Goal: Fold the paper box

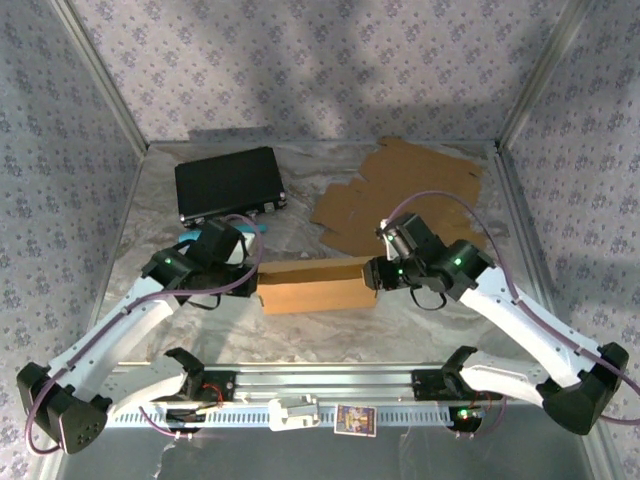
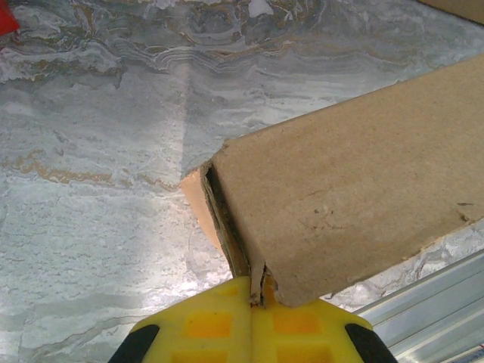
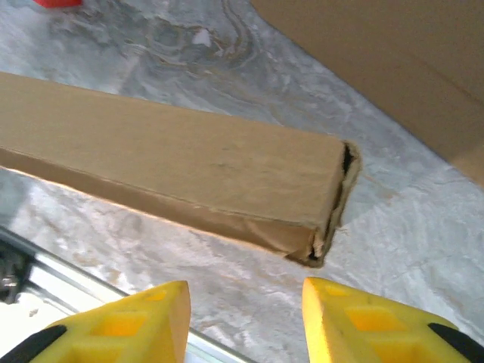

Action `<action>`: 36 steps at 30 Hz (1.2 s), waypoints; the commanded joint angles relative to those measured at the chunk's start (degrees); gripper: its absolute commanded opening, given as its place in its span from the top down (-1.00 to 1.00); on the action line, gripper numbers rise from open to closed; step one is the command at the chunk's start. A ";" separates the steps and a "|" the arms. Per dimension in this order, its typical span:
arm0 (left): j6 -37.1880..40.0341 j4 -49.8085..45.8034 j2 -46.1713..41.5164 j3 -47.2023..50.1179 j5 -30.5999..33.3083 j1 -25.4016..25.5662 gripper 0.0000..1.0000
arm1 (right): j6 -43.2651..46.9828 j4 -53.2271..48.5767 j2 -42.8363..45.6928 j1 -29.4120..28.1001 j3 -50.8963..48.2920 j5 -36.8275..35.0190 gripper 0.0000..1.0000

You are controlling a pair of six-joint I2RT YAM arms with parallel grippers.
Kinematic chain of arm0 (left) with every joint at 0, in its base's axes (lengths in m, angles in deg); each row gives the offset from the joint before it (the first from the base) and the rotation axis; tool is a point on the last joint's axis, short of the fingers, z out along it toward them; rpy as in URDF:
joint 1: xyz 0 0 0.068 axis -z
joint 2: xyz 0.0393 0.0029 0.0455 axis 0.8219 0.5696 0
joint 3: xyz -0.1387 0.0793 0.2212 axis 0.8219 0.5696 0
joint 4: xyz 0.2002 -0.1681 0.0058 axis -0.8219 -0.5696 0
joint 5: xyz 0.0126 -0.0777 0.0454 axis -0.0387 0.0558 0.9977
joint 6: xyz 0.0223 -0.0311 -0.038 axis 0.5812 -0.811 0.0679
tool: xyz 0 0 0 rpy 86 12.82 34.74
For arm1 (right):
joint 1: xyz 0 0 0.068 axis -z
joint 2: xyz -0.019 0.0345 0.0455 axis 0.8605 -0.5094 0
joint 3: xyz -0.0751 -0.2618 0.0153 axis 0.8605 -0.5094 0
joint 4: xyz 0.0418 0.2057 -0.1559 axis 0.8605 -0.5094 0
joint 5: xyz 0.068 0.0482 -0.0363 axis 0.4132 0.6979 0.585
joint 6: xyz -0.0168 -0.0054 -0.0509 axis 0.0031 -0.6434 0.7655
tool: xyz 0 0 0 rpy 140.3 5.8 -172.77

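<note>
Worktop (image 1: 320, 330) with a grey marbled surface spreads under your two arms. At its back right you have flat cardboard sheets (image 1: 420, 195), and at its back left a black case (image 1: 228, 183). The box (image 1: 315, 285), folded into a long brown tube, sits across the middle, nearer to you than both. Your left tool (image 2: 252, 302) is pinched tight on the lower corner of the box's left end. Your right tool (image 3: 246, 293) stands wide, just short of the box's right end and touching nothing.
</note>
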 commanded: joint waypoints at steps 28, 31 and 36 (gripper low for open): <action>-0.77 -3.15 1.77 -1.55 1.52 1.12 1.00 | -33.38 3.58 -3.65 25.80 -8.08 32.69 -0.24; -0.94 -3.32 1.55 -1.55 1.53 1.12 1.00 | -33.52 4.43 -3.74 25.72 -9.31 32.25 -0.20; -2.15 -3.41 0.91 -1.89 1.54 1.21 0.94 | -32.94 4.49 -3.81 25.57 -11.71 31.61 -0.06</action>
